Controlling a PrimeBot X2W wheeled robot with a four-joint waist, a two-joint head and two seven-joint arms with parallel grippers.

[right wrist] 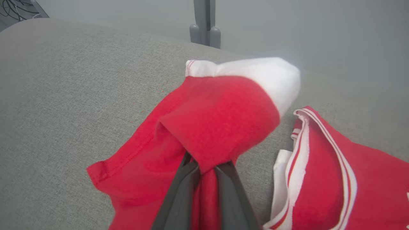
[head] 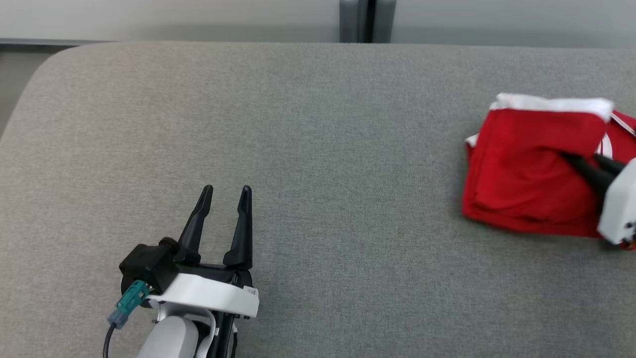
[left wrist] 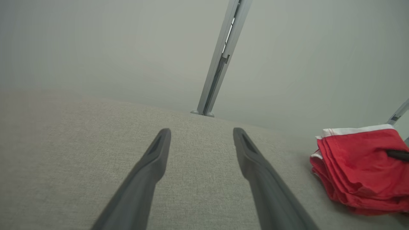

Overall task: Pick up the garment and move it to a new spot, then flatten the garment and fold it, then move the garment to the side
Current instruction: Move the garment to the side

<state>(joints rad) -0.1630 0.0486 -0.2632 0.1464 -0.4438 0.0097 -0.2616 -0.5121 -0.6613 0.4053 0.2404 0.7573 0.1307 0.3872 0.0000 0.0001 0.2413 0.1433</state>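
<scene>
Where garment (right wrist: 223,124) bunches, right hand (right wrist: 207,166) tips hidden

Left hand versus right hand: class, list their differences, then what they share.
The left hand is open and empty; the right hand is shut on the red garment. The left hand is over the bare grey surface; the right hand's tips are wrapped in cloth. Both have two dark fingers.

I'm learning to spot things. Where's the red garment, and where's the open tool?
red garment (head: 521,169), head view, on its red middle.
left tool (head: 227,189), head view, midway between its fingertips.
</scene>
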